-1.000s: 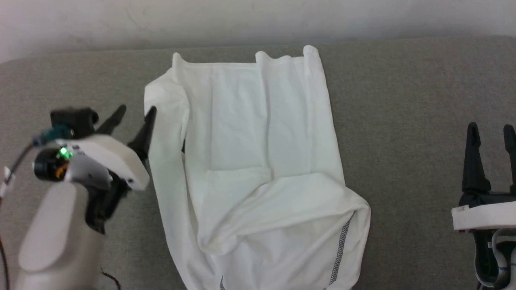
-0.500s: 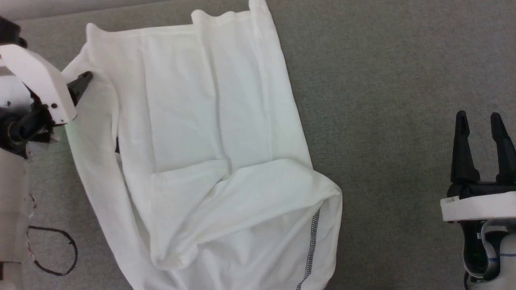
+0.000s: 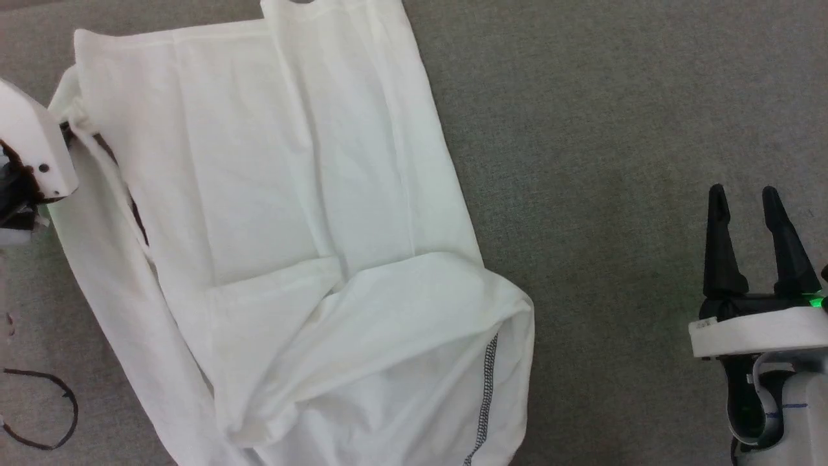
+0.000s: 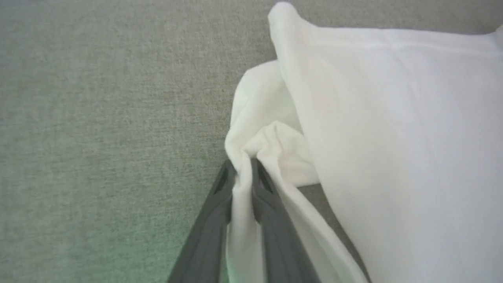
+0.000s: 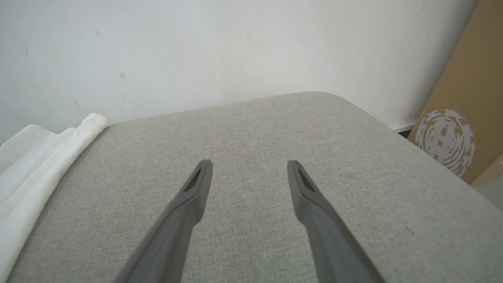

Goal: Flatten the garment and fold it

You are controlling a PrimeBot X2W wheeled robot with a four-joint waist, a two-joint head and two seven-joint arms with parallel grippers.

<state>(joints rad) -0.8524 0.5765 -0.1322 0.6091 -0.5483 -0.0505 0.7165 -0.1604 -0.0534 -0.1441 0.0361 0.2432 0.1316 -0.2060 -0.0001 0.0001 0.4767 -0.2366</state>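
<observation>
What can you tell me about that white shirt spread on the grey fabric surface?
The shirt is white, thin and smooth-looking. It lies mostly spread on the grey fabric surface, but not flat: long creases run along it, and its near part is doubled over in loose folds. A dark zigzag seam shows near that end. At its left edge, the fingers of the left gripper pinch a bunched fold of the cloth. Part of the shirt runs past the head view's bottom edge.

Left gripper [image 4: 242, 167] pinched on the garment [image 4: 393, 137]; right gripper [image 3: 742, 194] with its 2 fingers spread apart.
</observation>
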